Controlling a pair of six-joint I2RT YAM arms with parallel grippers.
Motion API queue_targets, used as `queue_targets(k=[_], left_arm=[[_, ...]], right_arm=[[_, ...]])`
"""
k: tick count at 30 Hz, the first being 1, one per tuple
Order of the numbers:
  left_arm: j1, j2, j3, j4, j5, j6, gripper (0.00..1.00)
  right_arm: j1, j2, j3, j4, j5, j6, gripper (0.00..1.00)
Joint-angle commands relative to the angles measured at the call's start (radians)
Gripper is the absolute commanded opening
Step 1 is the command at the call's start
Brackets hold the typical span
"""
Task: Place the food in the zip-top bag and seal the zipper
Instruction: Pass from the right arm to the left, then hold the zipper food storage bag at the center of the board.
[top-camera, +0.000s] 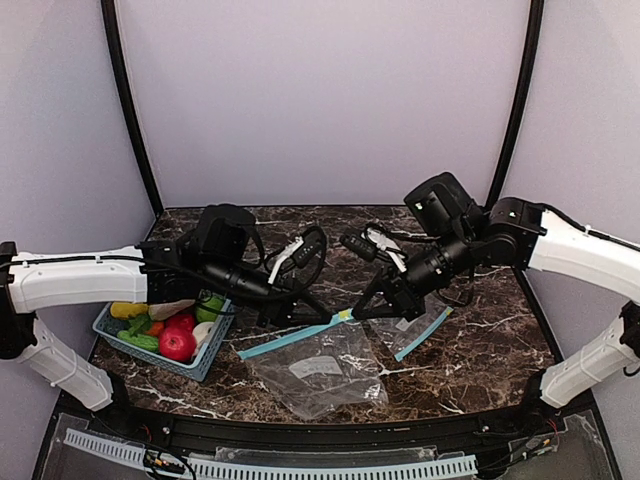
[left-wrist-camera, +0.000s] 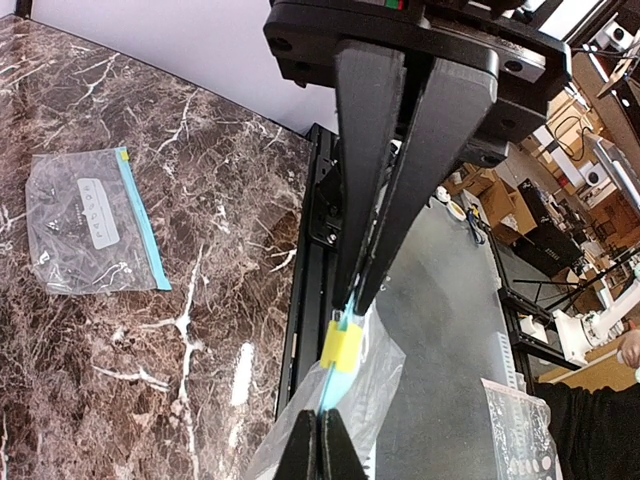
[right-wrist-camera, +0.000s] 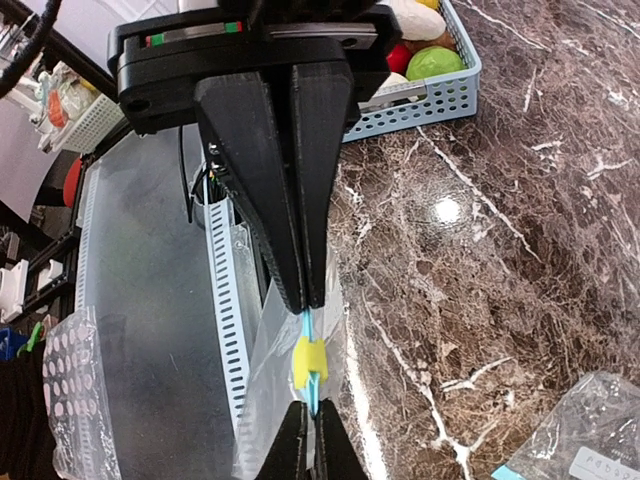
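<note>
The food (top-camera: 177, 343) lies heaped in a blue lattice basket (top-camera: 200, 365) at the left side of the table (top-camera: 480, 340), under the left arm. A red piece sits nearest the front, with green, yellow, orange and cream pieces packed around it. From the right wrist, a green piece, a cream one and a red one show over the basket's wall.

The clear bag (top-camera: 320, 370) lies just right of the basket, at the middle of the table's near side. Its teal zipper strip (top-camera: 285, 340) runs along the far edge and rises toward the right. A yellow slider (left-wrist-camera: 340, 345) sits on that strip.

The left gripper (left-wrist-camera: 355, 300) is clenched on the strip just beside the slider, fingers pressed flat together over the teal edge. The right gripper (right-wrist-camera: 305, 300) pinches the same strip from the other side of the slider, its fingers likewise pressed tight. The two sets of fingertips face each other, with the slider between them and the bag's plastic hanging below.

A second bag (left-wrist-camera: 85, 215) with its own teal strip lies flat on the table, beneath the right arm.
</note>
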Motion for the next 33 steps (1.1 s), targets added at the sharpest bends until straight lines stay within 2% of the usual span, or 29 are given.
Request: queue_targets(k=[1,3,4,5,7,11,16,24,33], left_arm=[[-0.005,-0.065,-0.071,0.042,-0.063,-0.052,0.01],[-0.005,-0.092,-0.102,0.086,-0.1,-0.074,0.01],[-0.005,-0.101,-0.123,0.118,-0.112,-0.081,0.01],[-0.005,-0.116,-0.134,0.134,-0.136,-0.095,0.01],[-0.005,-0.14,-0.17,0.203,-0.166,-0.116,0.01],[-0.005,-0.167,-0.216,0.279,-0.189,-0.152,0.01],[-0.005,-0.173,-0.235,0.299,-0.184,-0.172,0.01],[-0.005,-0.17,-0.253,0.345,-0.137,-0.198,0.01],[-0.005,-0.168,-0.25,0.353,-0.112,-0.21,0.01]], right_arm=[[0.007,-0.067,-0.046,0.111,0.041,0.046,0.21],[0.008,-0.095,-0.076,0.151,0.074,0.074,0.64],[0.008,-0.116,-0.096,0.176,0.101,0.095,0.78],[0.007,-0.132,-0.116,0.2,0.125,0.115,0.88],[0.006,-0.157,-0.156,0.254,0.137,0.143,0.93],[0.007,-0.19,-0.239,0.363,0.154,0.203,0.94],[0.007,-0.187,-0.317,0.503,0.091,0.262,0.95],[-0.002,-0.136,-0.312,0.533,0.05,0.227,0.91],[-0.015,-0.083,-0.308,0.564,-0.031,0.227,0.76]])
